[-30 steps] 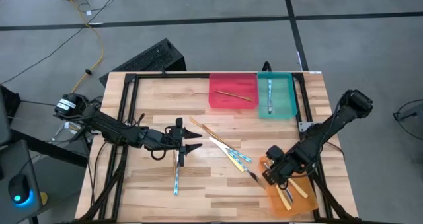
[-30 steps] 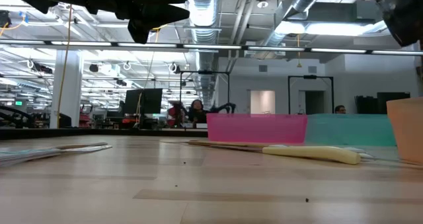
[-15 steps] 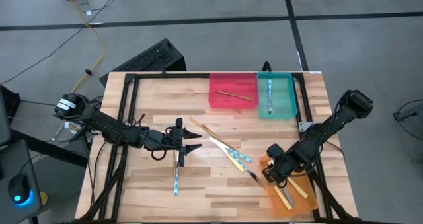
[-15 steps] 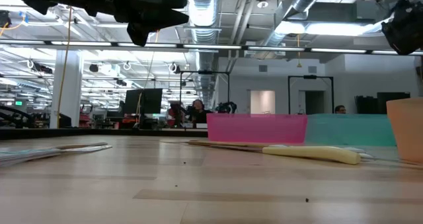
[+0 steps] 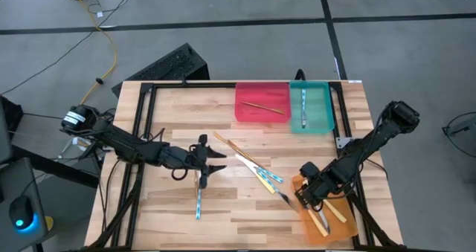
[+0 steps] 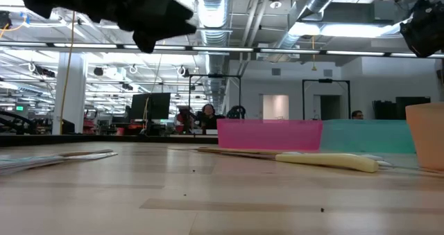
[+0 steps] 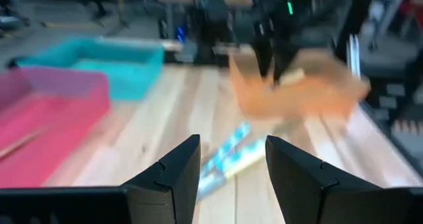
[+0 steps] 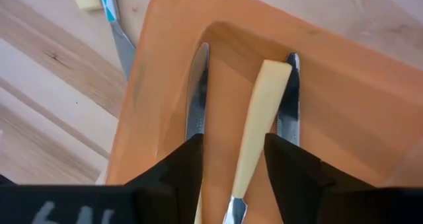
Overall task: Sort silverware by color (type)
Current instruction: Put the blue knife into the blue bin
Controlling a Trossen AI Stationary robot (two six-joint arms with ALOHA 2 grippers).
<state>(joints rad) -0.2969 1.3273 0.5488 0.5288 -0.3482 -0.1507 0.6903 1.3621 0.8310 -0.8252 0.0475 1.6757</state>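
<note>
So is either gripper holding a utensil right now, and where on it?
No. The right gripper is open above the orange tray, the yellow-handled knife lying free. The left gripper is open and empty.

Bright, even ceiling light falls on the pale wooden slatted table [image 5: 223, 111], leaving only faint shadows. From table height, glaring ceiling tube lights [image 6: 208, 3] wash out, and a dark robot arm overhead [image 6: 132, 10] smears with motion. The left wrist's view blurs the orange plastic tray [image 7: 297, 95].
</note>
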